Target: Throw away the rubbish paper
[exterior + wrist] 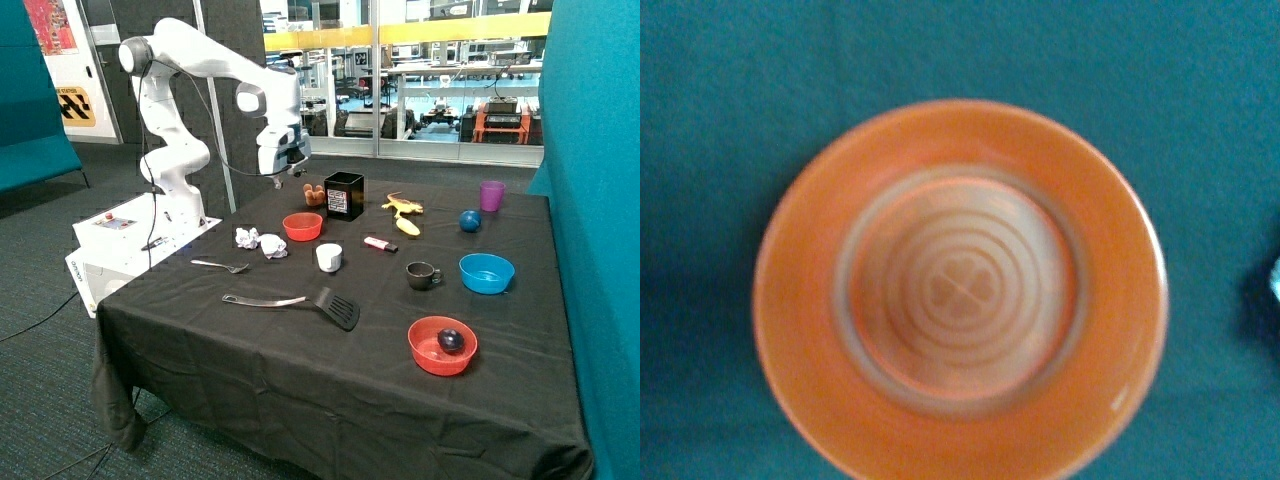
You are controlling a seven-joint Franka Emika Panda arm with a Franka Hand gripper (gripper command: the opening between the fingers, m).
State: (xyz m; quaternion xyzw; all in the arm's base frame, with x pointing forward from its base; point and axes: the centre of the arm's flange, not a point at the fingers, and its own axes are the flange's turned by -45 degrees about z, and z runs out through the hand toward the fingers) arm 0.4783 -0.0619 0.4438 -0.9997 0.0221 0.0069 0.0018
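Two paper balls [246,237] [273,245], two red bowls [302,226] [441,345], one blue bowl [486,272], three cups [328,257] [421,274].

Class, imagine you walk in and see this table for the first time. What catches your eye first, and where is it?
Probably the white robot arm, its gripper hanging above the small red bowl near the black box; the wrist view shows that bowl empty. Next, the two crumpled paper balls stand out against the black tablecloth, beside that bowl and a fork.

Two paper balls [259,241] just beside bowl [302,227], pincer [281,176] above.
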